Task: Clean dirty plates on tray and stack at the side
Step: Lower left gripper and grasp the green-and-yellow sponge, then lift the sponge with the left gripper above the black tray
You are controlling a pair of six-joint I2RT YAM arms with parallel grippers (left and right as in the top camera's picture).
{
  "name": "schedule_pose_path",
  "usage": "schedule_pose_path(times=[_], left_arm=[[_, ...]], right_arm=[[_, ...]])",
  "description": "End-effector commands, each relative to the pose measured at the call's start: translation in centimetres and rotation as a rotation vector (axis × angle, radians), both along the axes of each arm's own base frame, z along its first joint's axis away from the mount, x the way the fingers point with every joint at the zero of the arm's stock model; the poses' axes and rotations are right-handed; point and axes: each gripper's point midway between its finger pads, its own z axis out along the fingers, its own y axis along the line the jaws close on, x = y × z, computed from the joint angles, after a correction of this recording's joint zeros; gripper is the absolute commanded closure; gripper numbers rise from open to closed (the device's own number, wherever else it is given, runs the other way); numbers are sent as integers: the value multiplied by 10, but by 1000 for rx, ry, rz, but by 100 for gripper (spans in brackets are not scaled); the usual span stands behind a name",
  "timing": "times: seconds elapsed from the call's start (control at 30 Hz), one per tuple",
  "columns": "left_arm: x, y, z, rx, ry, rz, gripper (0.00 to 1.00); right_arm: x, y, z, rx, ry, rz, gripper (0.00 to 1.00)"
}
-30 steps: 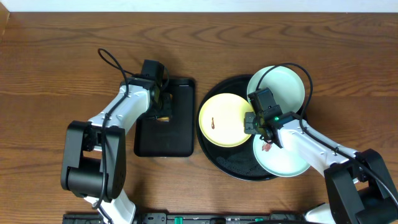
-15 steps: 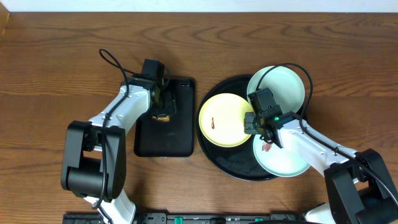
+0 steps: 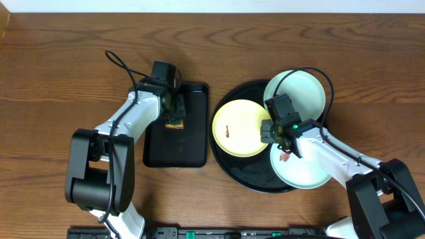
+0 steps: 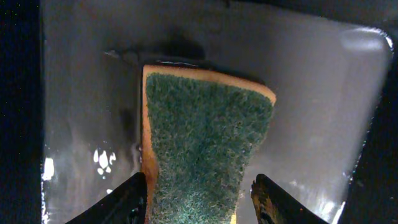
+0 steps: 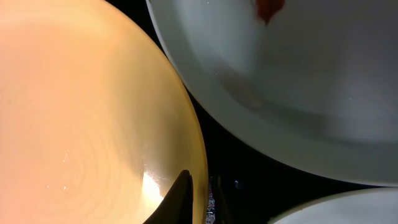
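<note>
Close up, the left gripper (image 4: 202, 200) holds its fingers apart astride a green-topped yellow sponge (image 4: 205, 137) in the rectangular black tray (image 4: 311, 93), the right gripper (image 5: 200, 186) pinches the rim of the pale yellow round plate (image 5: 81, 112), and that plate lies beside two mint-white plates (image 3: 302, 89) on the large round black tray (image 3: 249, 174).

The table (image 3: 60, 60) was of brown wood with a strong grain running along its length. Two things lay directly on it, near the middle. A rectangular black tray (image 3: 176, 149) lay on the left. A large round black tray (image 3: 249, 176) with a raised rim lay just beside it on the right.
</note>
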Motion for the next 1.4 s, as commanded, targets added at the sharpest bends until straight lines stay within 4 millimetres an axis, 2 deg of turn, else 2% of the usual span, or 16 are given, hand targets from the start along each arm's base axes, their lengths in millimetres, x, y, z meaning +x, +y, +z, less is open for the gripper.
schedule_pose_path(times=[0.0,0.07,0.1,0.2,0.23,0.27,0.3,0.33,0.37,0.4,0.43,0.6,0.77,1.07,1.37], left_arm=[[-12,0,-10,1,30,-6,44],[-14,1,-14,1,30,-6,44],[-14,1,-15,1,29,-5,47],[-11,0,-13,-1,19,-5,81],[-10,0,-12,-2,15,-5,89],[-8,0,-11,-3,10,-5,91],[-6,0,-9,-4,4,-5,91],[-6,-1,-7,-5,1,-5,84],[-5,-1,-5,-6,-5,-5,63],[-4,-1,-4,-7,-9,-5,48],[-4,-1,-3,-7,-11,-5,45],[2,2,-2,12,-38,2,45],[7,6,-1,32,-58,9,50],[12,4,8,25,-92,10,49],[14,10,9,55,-103,20,47]], right_arm=[[-3,-2,-5,-16,12,6,88],[-3,-2,-5,-16,12,6,89],[-3,-2,-5,-16,12,6,89],[-3,-2,-5,-16,12,6,90],[-3,-2,-5,-16,12,6,90],[-3,-2,-5,-16,12,6,90],[-3,-2,-5,-16,12,6,90],[-3,-2,-5,-17,12,6,90],[-3,-2,-5,-17,12,6,90],[-3,-2,-5,-16,12,6,90],[-3,-2,-5,-16,12,6,90],[-3,-2,-5,-16,12,6,90],[-3,-2,-5,-16,12,6,90],[-3,-2,-5,-17,12,6,89],[-3,-2,-5,-17,12,6,89]])
